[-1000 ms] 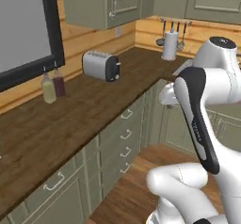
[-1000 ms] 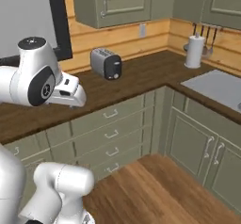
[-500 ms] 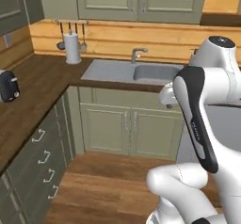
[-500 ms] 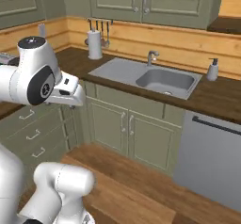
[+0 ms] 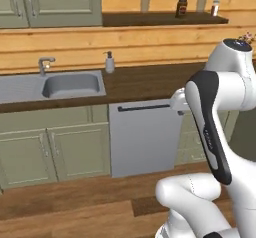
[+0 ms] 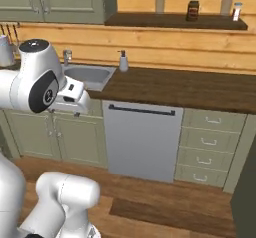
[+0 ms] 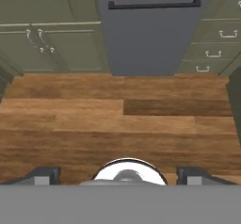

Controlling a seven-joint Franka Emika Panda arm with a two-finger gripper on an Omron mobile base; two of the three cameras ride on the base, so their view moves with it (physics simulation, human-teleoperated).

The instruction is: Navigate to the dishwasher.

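While the gripper (image 7: 120, 173) is hanging over bare floorboards, fingertips set wide apart and holding nothing, the dishwasher (image 7: 151, 37) is sitting shut at the frame's top centre; the sink (image 6: 89, 75), farther off, is lying empty.

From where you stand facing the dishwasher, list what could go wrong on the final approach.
1. The dishwasher sits between the sink cabinet doors and a drawer stack; drifting sideways could leave the base facing those.
2. Driving too far over the wood floor could push the arm into the bar handle.
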